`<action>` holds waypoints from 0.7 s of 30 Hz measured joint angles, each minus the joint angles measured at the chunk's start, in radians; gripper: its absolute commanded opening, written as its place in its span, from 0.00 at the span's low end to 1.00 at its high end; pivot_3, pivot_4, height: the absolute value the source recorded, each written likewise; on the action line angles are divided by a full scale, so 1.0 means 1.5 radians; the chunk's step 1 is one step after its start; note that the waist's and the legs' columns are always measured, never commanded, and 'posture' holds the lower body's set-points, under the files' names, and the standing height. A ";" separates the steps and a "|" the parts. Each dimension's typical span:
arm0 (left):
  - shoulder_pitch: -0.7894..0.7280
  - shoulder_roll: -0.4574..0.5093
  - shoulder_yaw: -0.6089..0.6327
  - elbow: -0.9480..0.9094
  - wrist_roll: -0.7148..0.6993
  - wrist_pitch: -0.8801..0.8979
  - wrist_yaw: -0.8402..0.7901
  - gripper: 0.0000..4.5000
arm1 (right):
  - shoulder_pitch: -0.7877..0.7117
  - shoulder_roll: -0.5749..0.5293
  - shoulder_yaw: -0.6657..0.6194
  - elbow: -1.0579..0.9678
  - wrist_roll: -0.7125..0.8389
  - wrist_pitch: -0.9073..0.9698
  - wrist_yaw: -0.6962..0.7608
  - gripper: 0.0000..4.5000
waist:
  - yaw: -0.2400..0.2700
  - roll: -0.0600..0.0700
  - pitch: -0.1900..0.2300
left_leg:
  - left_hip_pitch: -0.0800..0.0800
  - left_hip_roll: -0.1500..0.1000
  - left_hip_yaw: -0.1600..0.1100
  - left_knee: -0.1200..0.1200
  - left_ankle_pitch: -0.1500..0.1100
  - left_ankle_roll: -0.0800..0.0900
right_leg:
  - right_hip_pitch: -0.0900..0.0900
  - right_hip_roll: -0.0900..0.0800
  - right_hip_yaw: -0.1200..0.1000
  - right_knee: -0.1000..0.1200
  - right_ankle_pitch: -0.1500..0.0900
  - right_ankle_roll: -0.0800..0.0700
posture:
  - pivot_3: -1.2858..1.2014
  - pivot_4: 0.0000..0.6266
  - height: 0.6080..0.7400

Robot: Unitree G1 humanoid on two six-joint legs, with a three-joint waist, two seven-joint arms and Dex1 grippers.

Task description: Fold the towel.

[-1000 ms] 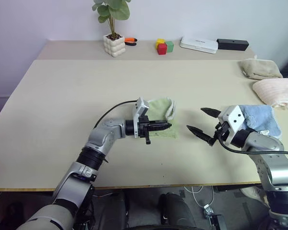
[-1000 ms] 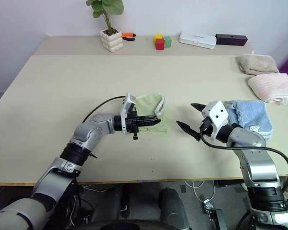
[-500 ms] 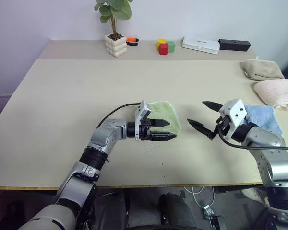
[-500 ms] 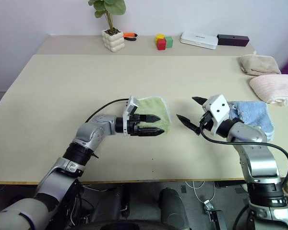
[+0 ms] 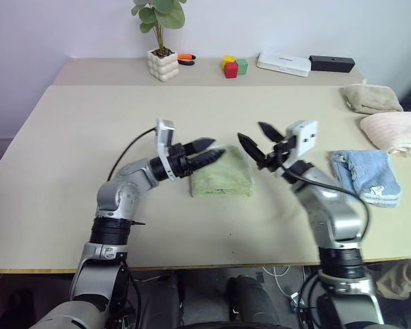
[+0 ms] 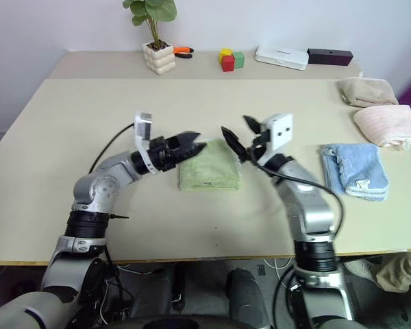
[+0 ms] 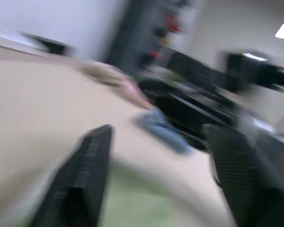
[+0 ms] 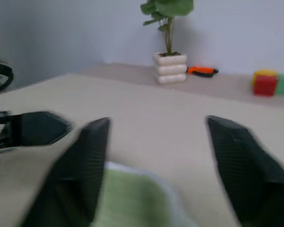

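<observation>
While the towel (image 5: pixel 222 175) lies folded flat near the middle of the table (image 5: pixel 75 137), somewhat toward the front edge, both grippers hang above it with nothing in them. The left gripper (image 5: pixel 207 151) reaches over the towel's left side and the right gripper (image 5: pixel 255 142) over its right rear corner, each with its fingers parted and holding nothing, the two sets of tips near one another but apart. Bare tabletop runs wide to the left edge and along the front edge. Toward the right edge a light blue towel (image 5: pixel 367 176) lies folded, with a pink towel (image 5: pixel 393 130) and a beige towel (image 5: pixel 371 97) behind it. Along the back edge stand a potted plant (image 5: pixel 162 48), an orange tool (image 5: pixel 186 59), coloured blocks (image 5: pixel 235 66), a white box (image 5: pixel 283 64) and a black box (image 5: pixel 331 64). The right wrist view looks across the green cloth to the plant and catches the left gripper's tips at its side; the left wrist view, blurred, shows the blue towel beyond its own parted fingers (image 7: pixel 85 170).
</observation>
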 measured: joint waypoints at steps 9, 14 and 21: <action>0.002 -0.080 -0.039 0.068 0.087 -0.083 0.108 0.01 | -0.023 0.090 0.003 0.080 -0.016 0.002 -0.103 0.01 | -0.002 0.000 0.000 | -0.001 0.000 -0.001 0.001 0.000 0.000 | 0.000 0.001 0.000 0.000 0.000 0.000 | 0.52 0.24 0.96; 0.000 -0.088 -0.068 0.092 0.128 -0.102 0.116 0.01 | -0.017 0.085 0.013 0.094 -0.035 0.023 -0.115 0.01 | -0.004 0.000 0.000 | -0.001 0.000 -0.001 0.000 0.000 0.000 | 0.000 0.001 0.000 0.000 0.000 0.000 | 0.52 0.24 0.96; -0.007 -0.078 -0.075 0.129 0.167 -0.117 0.130 0.01 | 0.002 0.053 0.023 0.124 -0.081 0.067 -0.145 0.01 | -0.003 0.000 0.000 | -0.001 0.000 -0.001 0.000 0.000 0.000 | 0.000 0.001 0.000 0.000 0.000 0.000 | 0.52 0.24 0.96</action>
